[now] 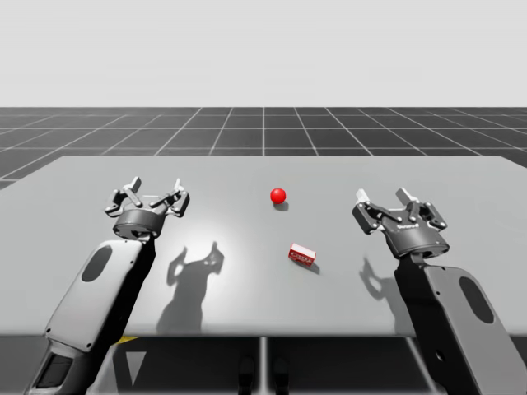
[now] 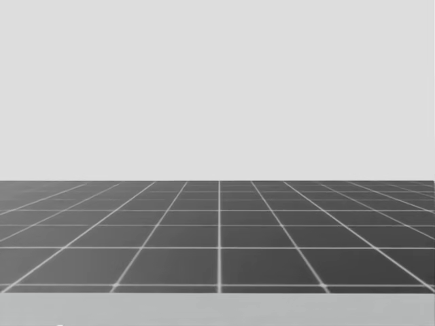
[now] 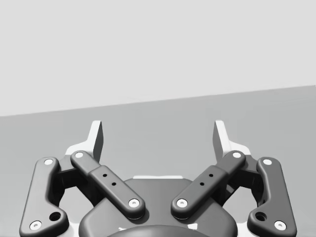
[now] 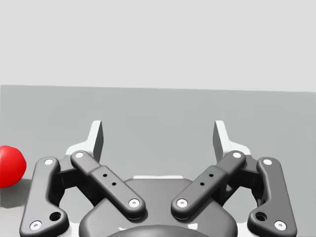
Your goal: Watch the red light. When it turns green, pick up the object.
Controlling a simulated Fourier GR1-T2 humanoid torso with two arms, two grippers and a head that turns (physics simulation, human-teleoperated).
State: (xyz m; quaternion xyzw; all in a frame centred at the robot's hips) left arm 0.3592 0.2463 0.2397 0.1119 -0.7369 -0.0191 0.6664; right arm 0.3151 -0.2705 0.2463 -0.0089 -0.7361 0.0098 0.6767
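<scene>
- My left gripper [image 1: 154, 189] hovers above the left part of the table [image 1: 247, 173], fingers spread wide with nothing between them.
- My right gripper [image 1: 385, 200] hovers above the right part, just as wide and just as empty.
- The object, a small red box [image 1: 302, 254], lies flat on the table between the two grippers. It is somewhat nearer my right one and well apart from both.
- The light [image 1: 278, 196], a small ball, sits on the table beyond the box and shows red, so the signal has not come.
- The plainest risk is starting too early. Any reach while the ball is red breaks the task.
- A second risk is missing the change. My head view looks out over the table's far edge at the grid floor [image 2: 219, 231], away from the light. In my right wrist view the ball sits off to one side of the gripper.
- Box and ball are both red and lie near each other, so a careless reach could close on the light instead.
- The box lies at a slant to my right gripper's line of approach. If the fingers are not turned to meet two opposite sides, one may strike first and push it away.
- The box is low, so coming down too far would probably drive the fingertips into the table. Stopping too high could close them on air.
</scene>
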